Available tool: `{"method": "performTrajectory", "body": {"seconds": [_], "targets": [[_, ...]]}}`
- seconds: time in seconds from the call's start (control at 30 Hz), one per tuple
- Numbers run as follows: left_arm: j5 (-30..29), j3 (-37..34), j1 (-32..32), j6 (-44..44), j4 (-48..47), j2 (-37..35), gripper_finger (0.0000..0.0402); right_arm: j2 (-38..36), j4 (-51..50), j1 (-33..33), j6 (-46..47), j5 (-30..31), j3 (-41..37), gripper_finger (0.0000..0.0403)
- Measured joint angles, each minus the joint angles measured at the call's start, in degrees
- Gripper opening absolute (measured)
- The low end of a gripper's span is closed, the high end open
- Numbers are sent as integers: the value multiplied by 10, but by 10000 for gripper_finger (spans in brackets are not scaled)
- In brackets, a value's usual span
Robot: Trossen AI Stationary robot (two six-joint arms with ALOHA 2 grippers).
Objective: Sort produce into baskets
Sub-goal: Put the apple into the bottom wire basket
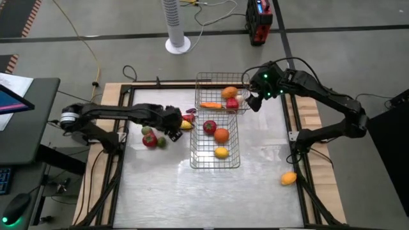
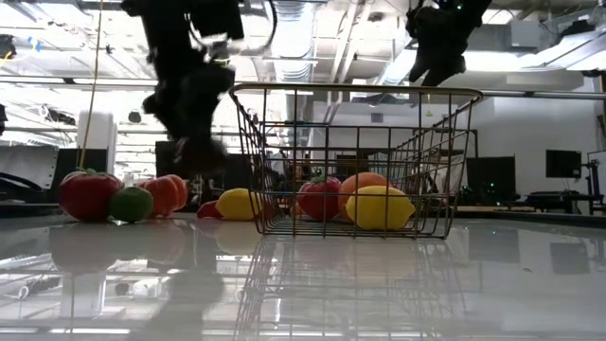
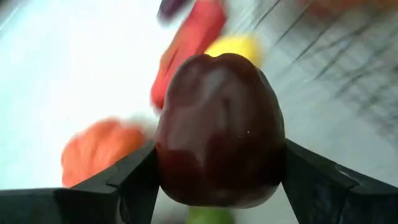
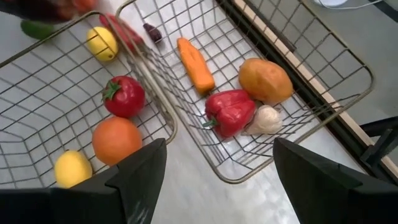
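I have the left gripper (image 3: pixel 219 180) clamped on a dark red, glossy, apple-shaped toy fruit (image 3: pixel 219 127), one jaw pressed to each flank at its widest girth. In the high view that gripper (image 1: pixel 171 123) sits just left of the nearer rectangular silver wire-mesh basket (image 1: pixel 215 165), with a small pile of loose produce on the shiny table (image 1: pixel 160 191) around it: a red round piece (image 1: pixel 149 140), a small green one (image 1: pixel 162 142) and a yellow one (image 1: pixel 186 125) against the basket's wall.

The right gripper (image 4: pixel 214 180) hangs over the farther wire-mesh basket (image 4: pixel 323 59), jaws wide apart and holding nothing. Below it lie an orange carrot (image 4: pixel 195 64), a red pepper (image 4: pixel 229 111), a pale garlic-like bulb (image 4: pixel 266 119) and an orange-brown rounded piece (image 4: pixel 265 80). The nearer basket holds a red tomato-like piece (image 4: pixel 124 96), an orange (image 4: pixel 116 139) and a lemon (image 4: pixel 72 168). One orange-yellow piece (image 1: pixel 289 178) lies alone near the table's right edge, well apart from everything.

I judge the held fruit to be light, hard plastic with a slick skin, so it could squirt out of a pinch placed off-centre; the present grip across the middle looks sound. The carrot would be best taken across its thick middle, the round pieces across their equator.
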Motion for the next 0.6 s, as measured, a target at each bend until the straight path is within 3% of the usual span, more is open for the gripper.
{"method": "performTrajectory", "body": {"seconds": [0.13, 0.3, 0.6], "targets": [[10, 17, -1, 62, 45, -40, 268, 0, 8, -15, 1, -9, 0, 321], [35, 18, -16, 130, 169, -61, 269, 0, 21, -25, 4, -27, 0, 321], [92, 18, -17, 124, 327, 2, 286, 0, 24, -24, 12, -28, 0, 321]]}}
